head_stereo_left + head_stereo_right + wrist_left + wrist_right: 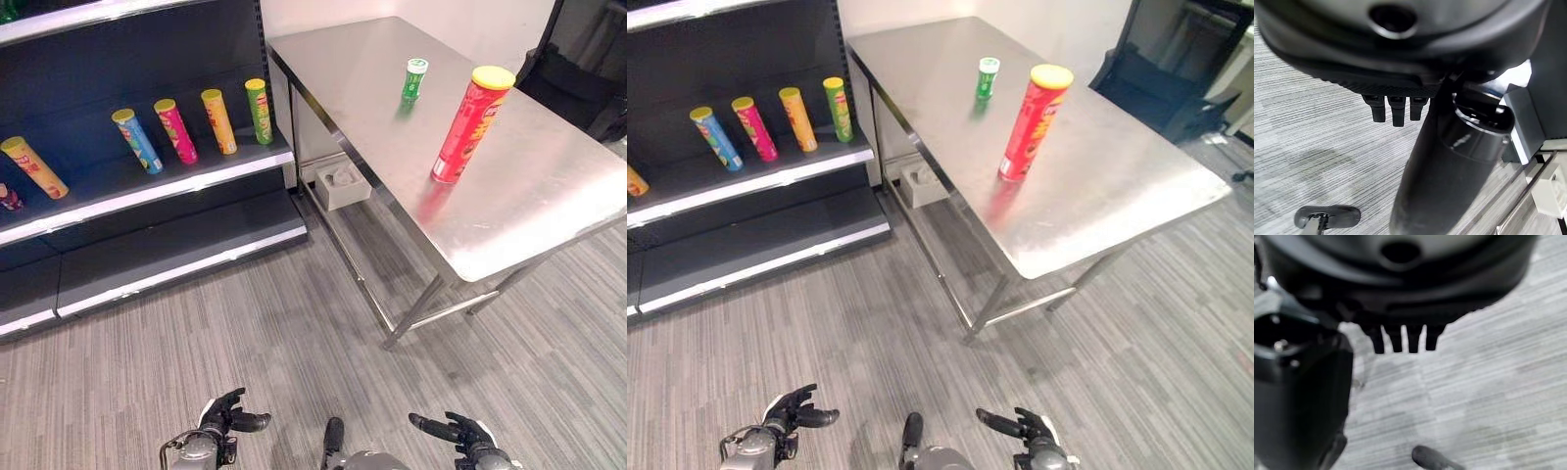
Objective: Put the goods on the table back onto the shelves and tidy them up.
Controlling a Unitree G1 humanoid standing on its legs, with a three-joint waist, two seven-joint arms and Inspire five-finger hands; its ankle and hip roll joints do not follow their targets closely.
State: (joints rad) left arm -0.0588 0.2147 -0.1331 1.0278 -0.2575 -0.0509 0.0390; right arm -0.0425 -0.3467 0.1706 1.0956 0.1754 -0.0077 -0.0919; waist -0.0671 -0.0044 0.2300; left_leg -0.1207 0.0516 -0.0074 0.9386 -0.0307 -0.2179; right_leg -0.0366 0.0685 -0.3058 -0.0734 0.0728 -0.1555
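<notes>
Both robot hands (230, 416) (460, 431) low, relaxed, empty, red can (470, 122) on table (549, 196), left-eye orange can (32, 166)

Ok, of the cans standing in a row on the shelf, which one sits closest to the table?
The green can with the yellow lid, at the row's table end; the orange, pink and blue cans stand farther off.

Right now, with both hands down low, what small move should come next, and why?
Probably step toward the table and raise the right hand toward the red can. Both it and the left hand hang open over the floor, holding nothing, while the can stands on the table.
</notes>
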